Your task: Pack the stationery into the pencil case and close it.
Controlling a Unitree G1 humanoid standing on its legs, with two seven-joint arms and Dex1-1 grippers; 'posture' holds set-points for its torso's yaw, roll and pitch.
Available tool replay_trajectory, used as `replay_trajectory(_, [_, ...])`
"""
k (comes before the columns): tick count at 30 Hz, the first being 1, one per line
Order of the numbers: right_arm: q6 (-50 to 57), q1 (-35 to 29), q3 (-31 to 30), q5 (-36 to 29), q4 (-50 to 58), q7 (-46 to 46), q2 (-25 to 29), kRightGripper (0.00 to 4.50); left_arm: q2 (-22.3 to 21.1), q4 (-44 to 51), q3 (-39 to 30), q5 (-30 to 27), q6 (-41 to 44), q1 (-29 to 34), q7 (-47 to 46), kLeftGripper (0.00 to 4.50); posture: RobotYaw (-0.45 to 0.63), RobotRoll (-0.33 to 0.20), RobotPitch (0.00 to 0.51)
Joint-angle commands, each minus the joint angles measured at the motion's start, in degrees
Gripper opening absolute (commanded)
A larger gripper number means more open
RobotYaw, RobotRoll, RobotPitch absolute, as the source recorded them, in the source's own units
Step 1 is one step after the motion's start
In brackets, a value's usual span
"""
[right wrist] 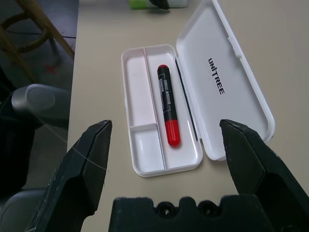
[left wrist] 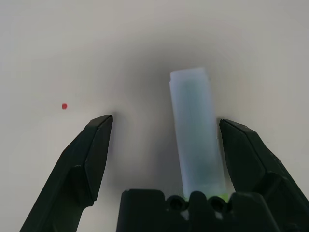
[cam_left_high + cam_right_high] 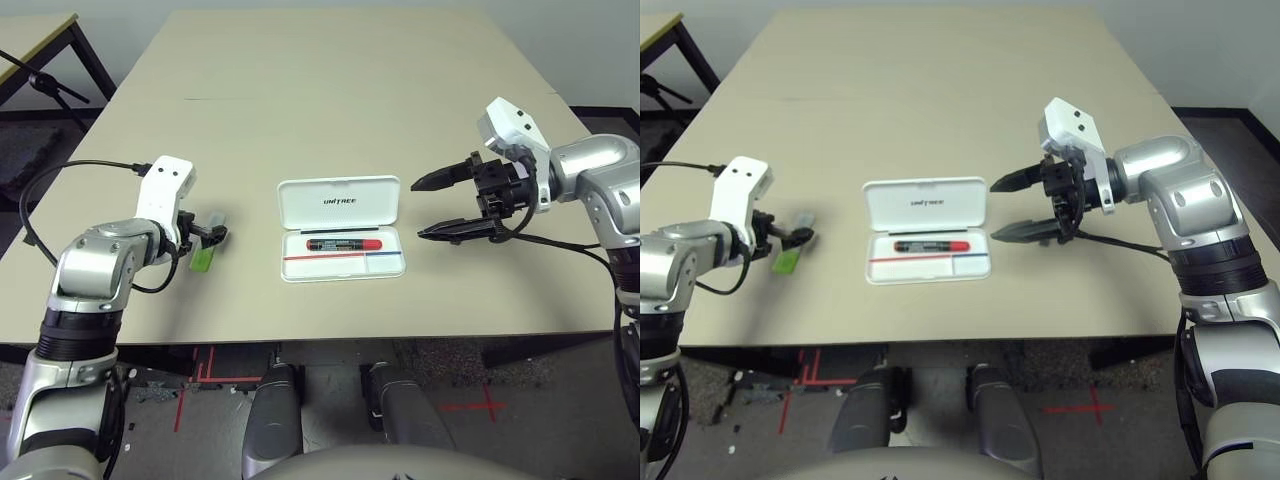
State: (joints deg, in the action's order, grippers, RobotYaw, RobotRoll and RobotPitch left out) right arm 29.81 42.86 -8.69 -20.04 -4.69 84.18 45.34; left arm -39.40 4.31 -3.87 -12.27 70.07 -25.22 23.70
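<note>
White plastic makes up the pencil case [image 3: 341, 228], which lies open in the middle of the table [image 3: 330, 90] with its lid flat behind the tray. The red marker [image 3: 344, 244] lies inside the tray, along its long side. On the left, the green highlighter [image 3: 206, 255] lies on the table, well apart from the case. The left arm is bent and low, and the left gripper [image 2: 166, 140] sits over the highlighter with its fingers spread wide on both sides, not touching it. The right arm reaches in from the side. The right gripper [image 3: 438, 205] hangs just beside the case, fingers wide apart, holding nothing.
</note>
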Motion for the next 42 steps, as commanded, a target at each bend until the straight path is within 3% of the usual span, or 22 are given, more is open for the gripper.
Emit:
replay_trajectory(1, [0.0,-0.5,-0.5,0.3,0.7,-0.2,0.5,4.45,-0.1,-0.4,0.5,-0.1,3.4,-0.1,-0.4,4.5,0.03,0.0,0.134])
replay_trajectory(7, [-0.5,-0.1,-0.7,0.8,0.0,-0.8,0.2,4.45,0.3,0.9,0.7,-1.0,4.0,0.6,0.4,4.5,0.03,0.0,0.13])
replay_trajectory(9, [-0.6,0.1,-0.7,0.8,-0.1,-0.9,0.1,4.5,0.3,1.1,0.9,-1.3,4.2,0.9,0.6,4.24,0.04,0.0,0.127])
replay_trajectory(11, [-0.8,0.2,-0.8,0.9,-0.3,-1.0,0.0,4.5,0.1,1.3,1.1,-1.6,4.4,1.3,0.8,3.76,0.04,0.0,0.127])
replay_trajectory(18, [-1.4,0.5,-1.0,1.2,-0.9,-1.1,-0.3,4.5,-2.0,2.5,2.4,-2.3,2.6,2.3,3.1,1.16,0.04,0.0,0.129])
replay_trajectory(24, [-1.7,0.5,-1.0,1.7,-1.3,-1.3,-0.7,4.5,-7.7,4.3,4.8,-2.3,-13.0,5.1,12.7,1.09,0.04,0.0,0.13])
replay_trajectory(30, [-2.2,0.7,-1.1,2.0,-2.0,-1.4,-0.9,4.5,-15.2,5.9,4.6,-1.4,-43.6,11.1,30.0,1.09,0.05,0.0,0.133])
replay_trajectory(32, [-2.7,0.8,-1.2,2.1,-2.5,-1.4,-1.1,4.5,-18.3,8.0,4.6,-2.4,-50.0,14.5,36.7,1.09,0.05,0.0,0.133])
replay_trajectory(35, [-3.2,0.8,-1.3,2.3,-3.0,-1.4,-1.2,4.5,-19.3,10.1,4.1,-4.2,-51.2,15.9,39.9,1.09,0.05,0.0,0.137])
replay_trajectory(42, [-3.8,0.7,-1.1,2.6,-3.8,-1.6,-1.3,4.5,-19.3,16.5,5.8,-5.2,-47.6,12.1,42.3,1.09,0.05,0.0,0.137])
